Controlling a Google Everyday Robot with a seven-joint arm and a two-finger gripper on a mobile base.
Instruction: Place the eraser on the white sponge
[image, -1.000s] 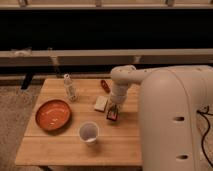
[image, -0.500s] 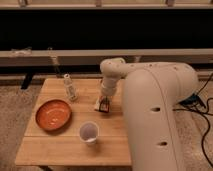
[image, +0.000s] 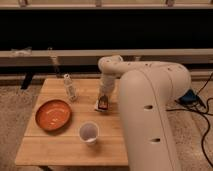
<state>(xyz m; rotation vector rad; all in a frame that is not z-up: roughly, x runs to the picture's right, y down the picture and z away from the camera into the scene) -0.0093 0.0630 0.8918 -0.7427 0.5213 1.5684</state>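
Under the gripper (image: 103, 98), the eraser (image: 103, 104) rests on the sponge (image: 99, 105). Left of the gripper sits an orange plate (image: 52, 114); a cup (image: 88, 132) stands nearer, on the surface (image: 60, 150).

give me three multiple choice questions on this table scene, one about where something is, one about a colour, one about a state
1. Where is the gripper?
A. over the orange plate
B. near the middle of the table, down at the eraser on the white sponge
C. off the table, over the carpet

2. What colour is the plate?
A. orange
B. blue
C. green

3. How does the paper cup stand?
A. tipped on its side
B. upside down
C. upright, mouth up

Answers:
1 B: the arm reaches down to the eraser, which sits at the white sponge, right of the plate.
2 A: the round plate on the left part of the table is orange.
3 C: its open round mouth faces up, near the front edge.
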